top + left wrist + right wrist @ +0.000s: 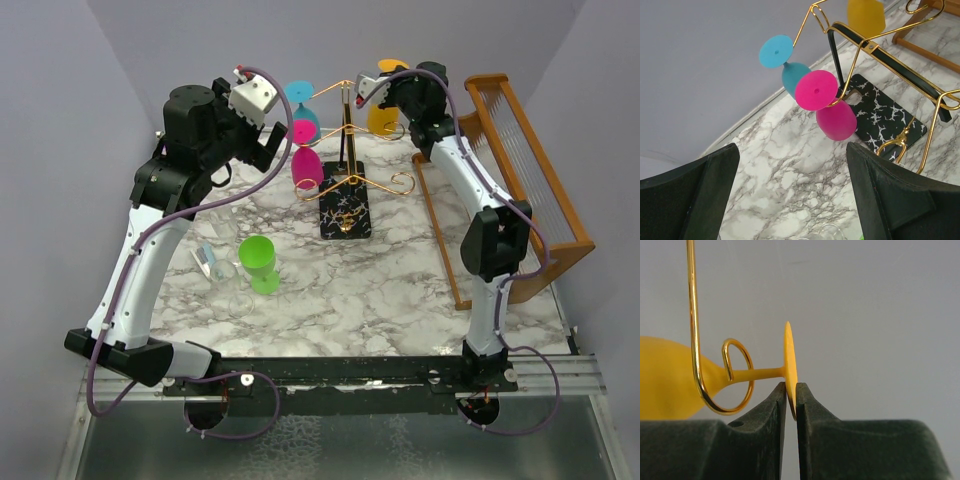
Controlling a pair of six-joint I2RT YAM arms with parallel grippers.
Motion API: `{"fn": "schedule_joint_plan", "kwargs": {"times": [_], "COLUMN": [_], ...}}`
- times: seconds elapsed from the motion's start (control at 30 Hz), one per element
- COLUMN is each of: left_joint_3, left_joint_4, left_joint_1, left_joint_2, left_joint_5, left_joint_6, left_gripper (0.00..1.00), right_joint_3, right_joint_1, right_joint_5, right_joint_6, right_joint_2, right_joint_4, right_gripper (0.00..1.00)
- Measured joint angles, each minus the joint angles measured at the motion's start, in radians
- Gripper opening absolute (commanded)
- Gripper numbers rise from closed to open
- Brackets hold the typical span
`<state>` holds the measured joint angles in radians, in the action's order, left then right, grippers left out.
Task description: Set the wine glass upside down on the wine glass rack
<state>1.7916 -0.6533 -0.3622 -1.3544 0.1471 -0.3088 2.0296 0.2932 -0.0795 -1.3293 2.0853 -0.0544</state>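
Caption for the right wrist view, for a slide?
Right gripper pinching the yellow glass by its foot, stem hooked in the rack loop.

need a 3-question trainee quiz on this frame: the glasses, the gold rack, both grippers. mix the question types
1. True or false: the right gripper is shut on the flat foot of the yellow plastic wine glass.
2. Which wine glass is on the white marble table, off the gold wire wine glass rack? A: pink. B: the green plastic wine glass. C: blue.
3. Fill in: the left gripper is ____ and holds nothing.
Key: 1 true; 2 B; 3 open.
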Motion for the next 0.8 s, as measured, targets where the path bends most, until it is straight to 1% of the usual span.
{"fn": "schedule_joint_plan", "kwargs": {"times": [0.17, 0.8], "left_joint_3": [-0.001, -0.006], "left_joint_4": [0.001, 0.0], "left_joint_1": [0.002, 0.005], "left_joint_2": [0.001, 0.001], "left_joint_5": [0.002, 0.006], "left_joint_6": [0.0, 0.0], "left_gripper": [0.91, 0.91], "right_joint_3": [0.033, 0.041], "right_joint_1": [0.0, 0.009], "right_joint_5": [0.0, -0.031], "right_joint_6": [0.01, 0.06], "right_joint_2": [0.031, 0.048], "right_joint_4": [-0.003, -0.006], "right_gripper": [0.15, 0.22]}}
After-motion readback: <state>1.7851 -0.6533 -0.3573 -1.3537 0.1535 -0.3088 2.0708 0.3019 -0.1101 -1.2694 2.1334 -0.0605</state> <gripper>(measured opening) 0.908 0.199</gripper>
